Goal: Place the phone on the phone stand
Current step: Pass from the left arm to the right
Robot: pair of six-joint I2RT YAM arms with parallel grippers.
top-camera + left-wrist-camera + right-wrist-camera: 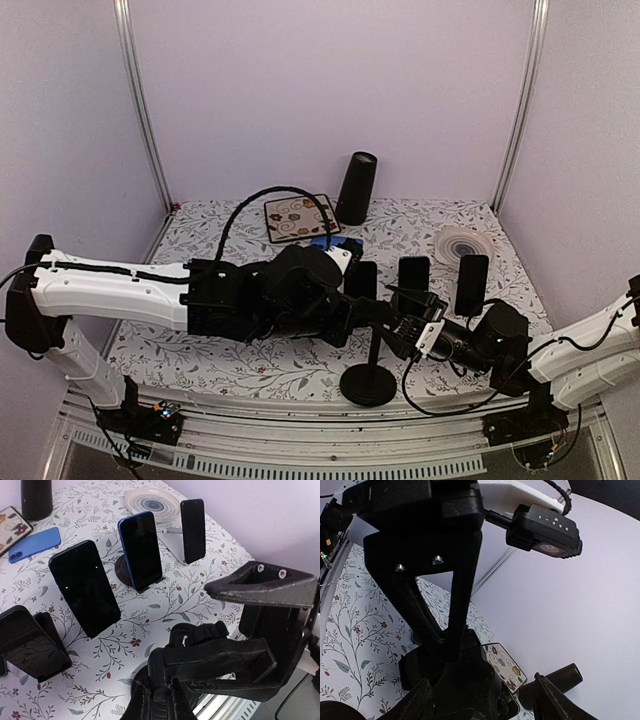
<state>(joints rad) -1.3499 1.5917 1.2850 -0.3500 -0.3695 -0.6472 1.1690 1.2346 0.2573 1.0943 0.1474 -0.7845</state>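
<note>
The black phone stand (367,385) has a round base near the table's front edge and a thin pole. My left gripper (372,318) is shut on the upper pole just under the stand's clamp head (220,662). My right gripper (405,315) reaches in from the right; its fingers (422,697) straddle the head (470,680), and the far finger stands off it. Neither gripper holds a phone. A blue phone (335,243) and a floral-patterned tray (300,217) lie flat at the back. I cannot tell which phone the task means.
Four dark phones (360,280) (413,273) (472,283) stand upright on small stands just behind the grippers. A black cylinder speaker (355,187) stands at the back, and a white round disc (463,245) lies back right. Walls close in the table on three sides.
</note>
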